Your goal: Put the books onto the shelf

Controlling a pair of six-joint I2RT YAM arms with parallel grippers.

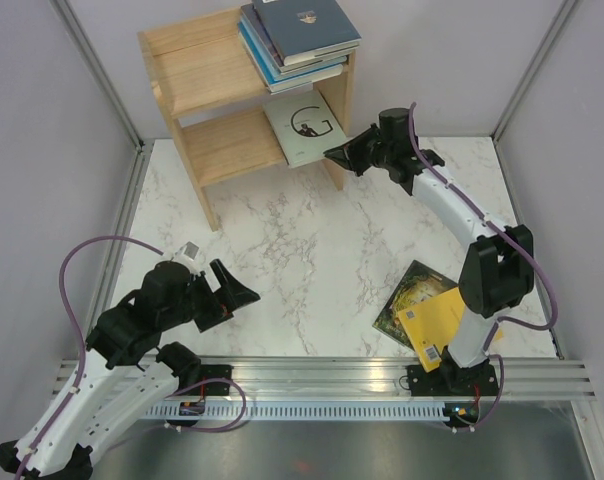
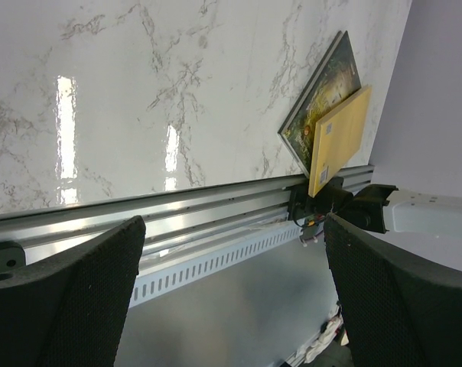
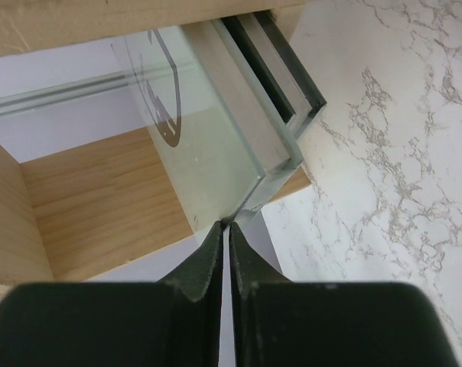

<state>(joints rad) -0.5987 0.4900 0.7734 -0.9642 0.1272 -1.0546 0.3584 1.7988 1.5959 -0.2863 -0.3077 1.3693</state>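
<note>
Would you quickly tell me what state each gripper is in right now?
Left gripper: open, holding nothing.
Right gripper: closed, holding nothing, its fingertips against the corner of the pale G book.

You can read only one sign: a large dark letter "G" on the cover of the pale book, at the lower level of the shelf. The right wrist view shows only a part of this letter. The yellow book on the counter carries a small white barcode label, but its digits are too small to read.
</note>
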